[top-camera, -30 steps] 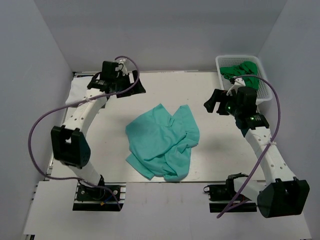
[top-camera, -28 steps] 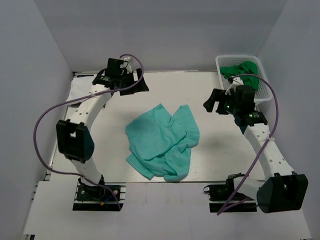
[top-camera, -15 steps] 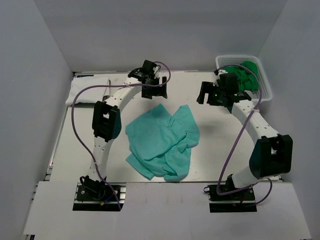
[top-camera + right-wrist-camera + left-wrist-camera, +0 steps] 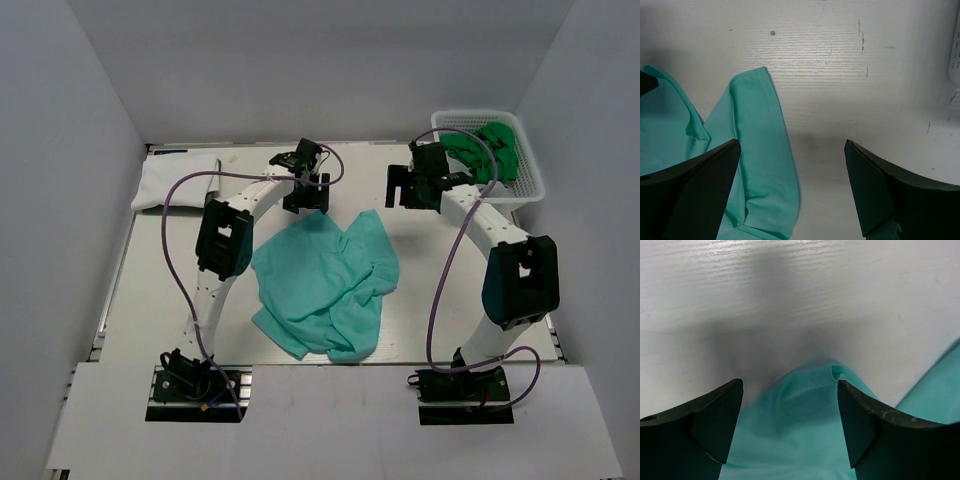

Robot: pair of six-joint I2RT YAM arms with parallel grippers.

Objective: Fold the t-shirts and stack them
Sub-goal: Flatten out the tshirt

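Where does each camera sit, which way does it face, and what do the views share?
Top external: above and behind the arms, looking down on the table, teal shirt, white shirt and basket; both arms show.
Left wrist: on the left arm, looking down between the open left fingers at the teal shirt's far corner.
Right wrist: on the right arm, looking down between the open right fingers at that shirt's edge and the table.
Shared: all three see the teal shirt.
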